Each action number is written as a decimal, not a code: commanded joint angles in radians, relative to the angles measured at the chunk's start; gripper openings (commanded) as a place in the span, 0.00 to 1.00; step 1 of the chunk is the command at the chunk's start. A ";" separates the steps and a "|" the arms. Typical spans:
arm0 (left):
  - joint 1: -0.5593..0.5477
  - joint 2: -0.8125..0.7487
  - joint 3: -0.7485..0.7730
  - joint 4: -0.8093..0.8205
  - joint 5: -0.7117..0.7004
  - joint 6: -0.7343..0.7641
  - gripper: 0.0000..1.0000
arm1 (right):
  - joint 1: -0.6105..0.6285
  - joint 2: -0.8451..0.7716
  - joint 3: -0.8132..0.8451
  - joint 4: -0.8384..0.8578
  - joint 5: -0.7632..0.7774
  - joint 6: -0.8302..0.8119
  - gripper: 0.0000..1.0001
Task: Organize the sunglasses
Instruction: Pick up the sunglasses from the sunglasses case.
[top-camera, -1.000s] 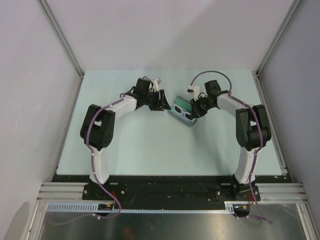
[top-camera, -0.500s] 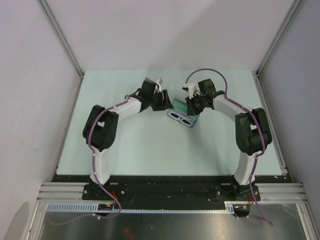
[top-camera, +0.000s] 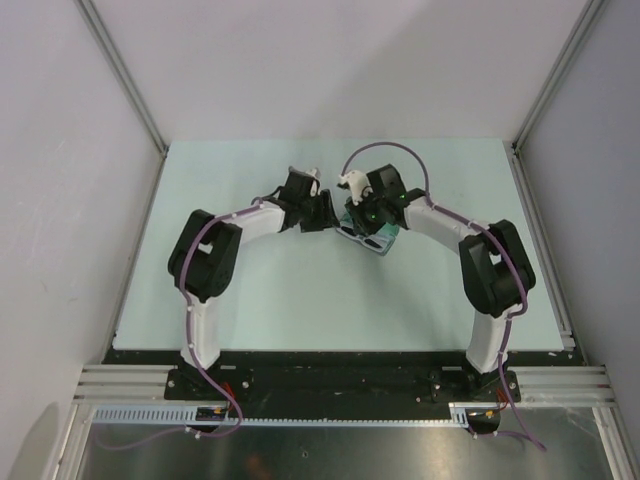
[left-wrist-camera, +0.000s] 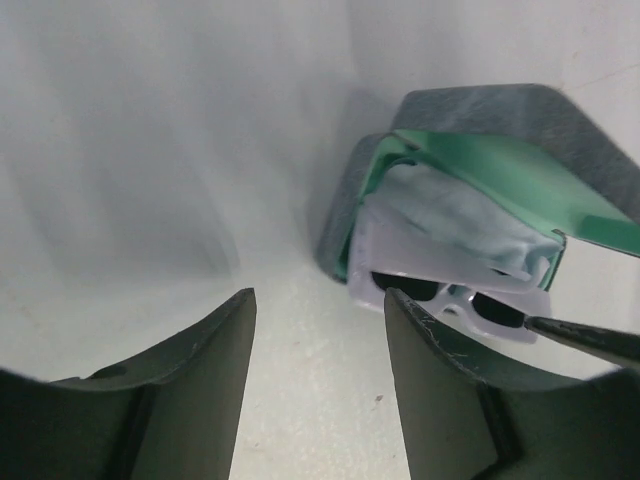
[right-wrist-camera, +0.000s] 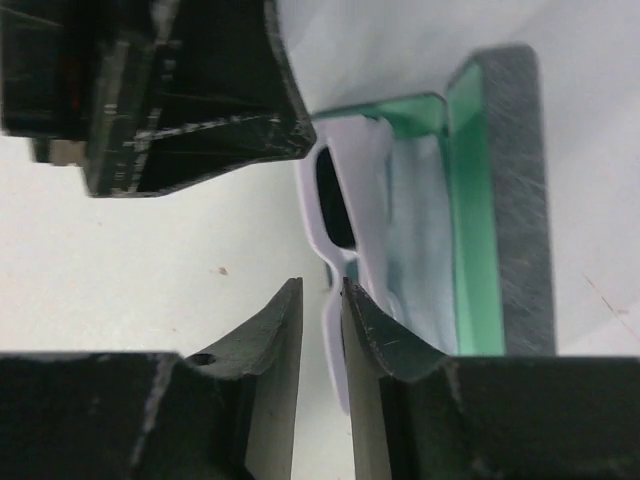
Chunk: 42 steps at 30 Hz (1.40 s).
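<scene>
The sunglasses (top-camera: 365, 238) with a white frame and dark lenses lie at the open front of the grey felt case (top-camera: 384, 241), on its green lining. A grey-blue cloth (left-wrist-camera: 450, 215) lies in the case behind them. In the right wrist view my right gripper (right-wrist-camera: 320, 290) is closed narrowly over the white frame at the bridge of the sunglasses (right-wrist-camera: 333, 205). My left gripper (left-wrist-camera: 318, 300) is open and empty, low over the table just left of the sunglasses (left-wrist-camera: 455, 296) and the case (left-wrist-camera: 500, 110). The two grippers (top-camera: 328, 212) (top-camera: 360, 226) are close together.
The pale green table (top-camera: 300, 290) is ringed by white walls and metal posts. The left gripper's body fills the upper left of the right wrist view (right-wrist-camera: 180, 100). The case's green flap (right-wrist-camera: 465, 200) stands open beside the cloth (right-wrist-camera: 420, 230).
My right gripper has moved left over the case and up a little. My left gripper has moved down, close to the case. The sunglasses have shifted slightly.
</scene>
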 joint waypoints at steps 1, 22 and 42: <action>0.036 -0.097 -0.039 0.012 -0.060 -0.032 0.60 | 0.043 -0.039 -0.002 0.080 0.116 -0.005 0.31; 0.153 -0.212 -0.185 0.015 -0.007 -0.035 0.61 | 0.118 -0.011 -0.002 0.070 0.352 -0.147 0.34; 0.171 -0.203 -0.208 0.015 0.018 -0.038 0.61 | 0.154 0.076 -0.002 0.048 0.478 -0.164 0.38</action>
